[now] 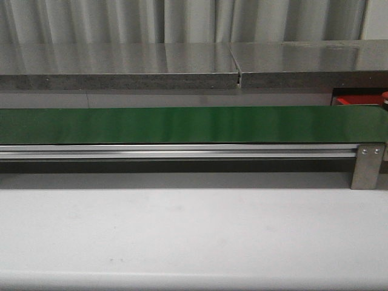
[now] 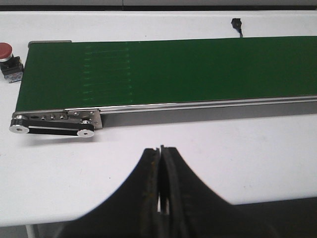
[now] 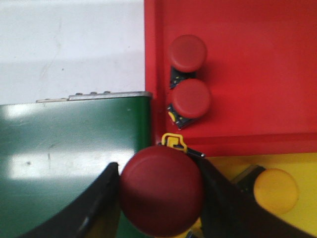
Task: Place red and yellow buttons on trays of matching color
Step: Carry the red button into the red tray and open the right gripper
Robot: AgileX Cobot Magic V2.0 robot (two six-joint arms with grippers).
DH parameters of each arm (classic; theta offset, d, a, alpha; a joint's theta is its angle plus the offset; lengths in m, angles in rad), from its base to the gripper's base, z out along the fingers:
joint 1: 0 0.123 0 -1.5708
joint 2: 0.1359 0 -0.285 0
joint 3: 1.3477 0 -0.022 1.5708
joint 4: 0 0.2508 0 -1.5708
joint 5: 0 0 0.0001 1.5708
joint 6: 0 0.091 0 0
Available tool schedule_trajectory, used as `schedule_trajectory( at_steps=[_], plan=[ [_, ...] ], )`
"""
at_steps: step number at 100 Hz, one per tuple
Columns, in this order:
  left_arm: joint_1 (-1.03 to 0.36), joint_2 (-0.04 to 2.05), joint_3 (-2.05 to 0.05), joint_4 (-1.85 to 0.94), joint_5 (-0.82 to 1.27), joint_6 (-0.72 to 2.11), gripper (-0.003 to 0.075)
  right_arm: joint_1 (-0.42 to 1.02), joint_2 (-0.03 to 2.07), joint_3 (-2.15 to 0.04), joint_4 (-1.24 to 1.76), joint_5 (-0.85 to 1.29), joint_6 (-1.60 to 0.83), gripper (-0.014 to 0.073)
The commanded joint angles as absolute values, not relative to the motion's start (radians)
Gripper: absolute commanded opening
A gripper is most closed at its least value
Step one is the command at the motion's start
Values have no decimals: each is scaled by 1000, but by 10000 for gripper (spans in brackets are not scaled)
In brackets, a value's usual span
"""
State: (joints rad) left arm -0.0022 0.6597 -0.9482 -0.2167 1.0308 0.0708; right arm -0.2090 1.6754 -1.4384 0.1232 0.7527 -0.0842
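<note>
My right gripper [image 3: 158, 173] is shut on a dark red button [image 3: 161, 191], held over the corner where the green belt [image 3: 74, 144] meets the trays. The red tray [image 3: 257, 59] holds two red buttons [image 3: 187, 51] [image 3: 192, 98] near its edge. Beside it, the yellow tray [image 3: 302, 166] holds a yellow button [image 3: 276, 191]. My left gripper [image 2: 160, 148] is shut and empty above the white table, short of the belt [image 2: 168, 69]. Another red button [image 2: 5, 49] on a black base stands on the table by the belt's end. In the front view neither gripper shows, only a sliver of the red tray [image 1: 357, 100].
The long green belt [image 1: 194, 124] runs across the table on a metal frame with a bracket [image 1: 367, 165] at its right end. A grey shelf [image 1: 182, 63] stands behind it. A small black cable plug [image 2: 237, 24] lies beyond the belt.
</note>
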Motion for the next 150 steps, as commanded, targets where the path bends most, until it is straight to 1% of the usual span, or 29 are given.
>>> schedule_trajectory(
  at_steps=[1, 23, 58, 99, 150],
  plan=[
    [-8, 661, -970, -231, 970, 68, -20, -239, 1634, -1476, 118, 669, -80, 176],
    [-8, 661, -970, -231, 970, 68, -20, -287, 1692, -1563, 117, 667, -81, 176],
    [-8, 661, -970, -231, 970, 68, -20, -351, 1854, -1689, 138, 632, -74, 176],
    [-8, 661, -970, -231, 970, 68, -20, -355, 2045, -1876, 212, 628, -74, 176],
    [-8, 661, -970, -231, 970, 68, -20, -361, 2124, -1893, 218, 591, -74, 177]
  ],
)
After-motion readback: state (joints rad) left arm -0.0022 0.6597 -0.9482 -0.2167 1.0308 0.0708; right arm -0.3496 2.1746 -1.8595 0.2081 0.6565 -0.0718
